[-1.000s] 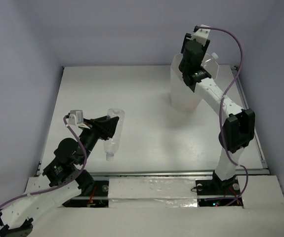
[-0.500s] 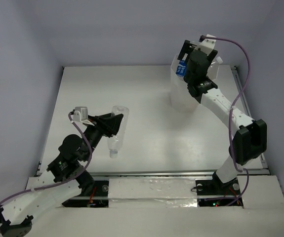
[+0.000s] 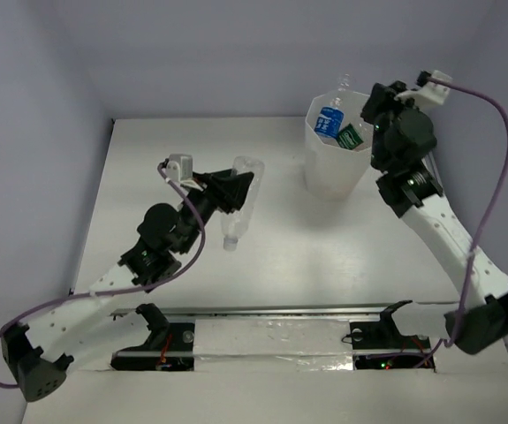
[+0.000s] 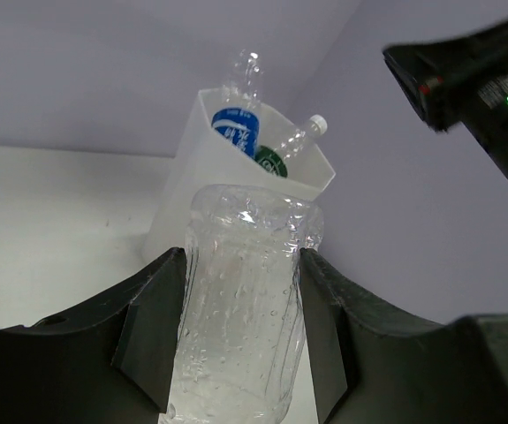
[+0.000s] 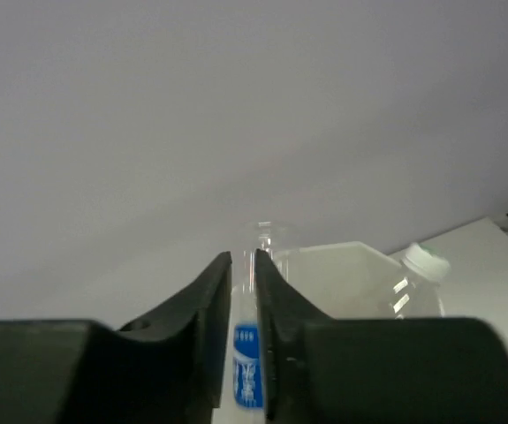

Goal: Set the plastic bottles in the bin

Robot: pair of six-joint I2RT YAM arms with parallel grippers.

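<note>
My left gripper [image 3: 236, 188] is shut on a clear unlabelled plastic bottle [image 3: 238, 205], held above the table left of the bin with its cap end hanging down. In the left wrist view the wet bottle [image 4: 245, 309] fills the space between both fingers. The translucent white bin [image 3: 331, 168] holds a blue-labelled bottle [image 3: 330, 119] and a green-labelled one [image 3: 352, 135]. My right gripper [image 3: 373, 104] hangs just right of the bin's rim. Its jaws [image 5: 244, 256] are almost together with nothing held; the blue label [image 5: 247, 375] shows through the slit.
The bin stands at the table's back right, close to the rear wall. A white-capped bottle [image 5: 423, 265] leans inside the bin [image 5: 342, 283]. My right arm [image 4: 474, 79] is seen beyond the bin [image 4: 192, 194] in the left wrist view.
The left arm has carried the clear bottle up and to the right, toward the bin. The right gripper let go of a bottle over the bin, pulled back to the right and closed.
</note>
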